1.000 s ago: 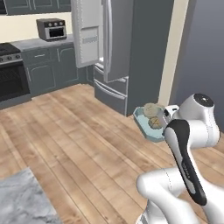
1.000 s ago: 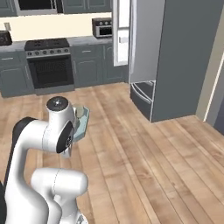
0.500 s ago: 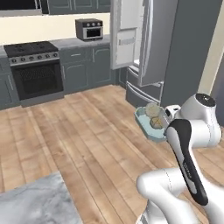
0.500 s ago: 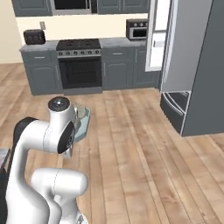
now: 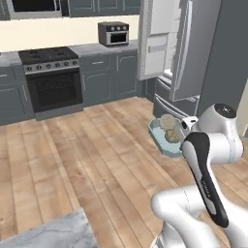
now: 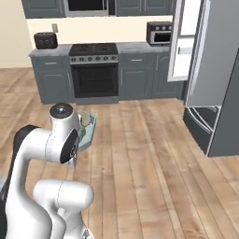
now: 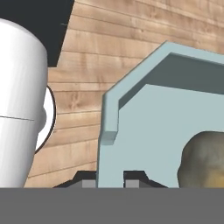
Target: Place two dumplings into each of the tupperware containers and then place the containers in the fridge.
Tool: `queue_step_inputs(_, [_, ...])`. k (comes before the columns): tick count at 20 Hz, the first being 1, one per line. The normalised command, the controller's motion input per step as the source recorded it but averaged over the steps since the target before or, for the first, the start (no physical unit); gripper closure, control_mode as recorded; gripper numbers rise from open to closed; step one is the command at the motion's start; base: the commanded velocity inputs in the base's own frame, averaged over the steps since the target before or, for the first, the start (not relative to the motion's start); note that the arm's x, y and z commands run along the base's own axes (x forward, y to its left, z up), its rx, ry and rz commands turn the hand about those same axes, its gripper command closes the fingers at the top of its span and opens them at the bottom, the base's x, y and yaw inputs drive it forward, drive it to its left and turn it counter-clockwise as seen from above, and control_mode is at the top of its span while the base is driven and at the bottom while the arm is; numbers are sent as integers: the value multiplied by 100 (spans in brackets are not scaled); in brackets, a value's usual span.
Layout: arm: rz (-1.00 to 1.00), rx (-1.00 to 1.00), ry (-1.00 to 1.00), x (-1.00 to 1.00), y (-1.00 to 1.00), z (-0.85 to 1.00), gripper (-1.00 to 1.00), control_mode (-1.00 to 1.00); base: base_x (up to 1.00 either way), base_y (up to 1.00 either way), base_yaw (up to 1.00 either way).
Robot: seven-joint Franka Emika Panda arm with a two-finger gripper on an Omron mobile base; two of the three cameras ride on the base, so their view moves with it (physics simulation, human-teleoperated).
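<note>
Item: container point(image 5: 163, 139), pale blue-green plastic, shallow, being carried above the wooden floor point(image 5: 87, 145) in front of the arm. Contents: two dumplings point(image 5: 168, 122), tan and lumpy, lying side by side inside it; one is showing at the lower right of the hand view point(image 7: 203, 159).

Holder: gripper point(image 7: 110, 180), its two dark tips pinched together on the container's near rim, one on each side of the wall. The box is hanging out from that single edge hold.

Destination: fridge point(image 5: 193, 53), dark grey, both doors standing open with white door shelves visible, ahead and to the right, well apart from the container.

Step in hand, as judged: transporting the filled container to the fridge while the base is driving.

Handling notes: keeping the box level is mattering most, since the dumplings are loose and the walls are low. An edge grip is giving little resistance to twisting, so turning and stopping gently is advisable. Approaching the open side squarely and clearing the doors point(image 6: 183, 39) before reaching for a shelf.
</note>
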Motion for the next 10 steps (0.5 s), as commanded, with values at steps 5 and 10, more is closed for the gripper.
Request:
queue_step_inputs(5, [0,0,0,0,0,0,100,100,100,72,1])
queue_step_inputs(10, [0,0,0,0,0,0,100,100,97,18,61])
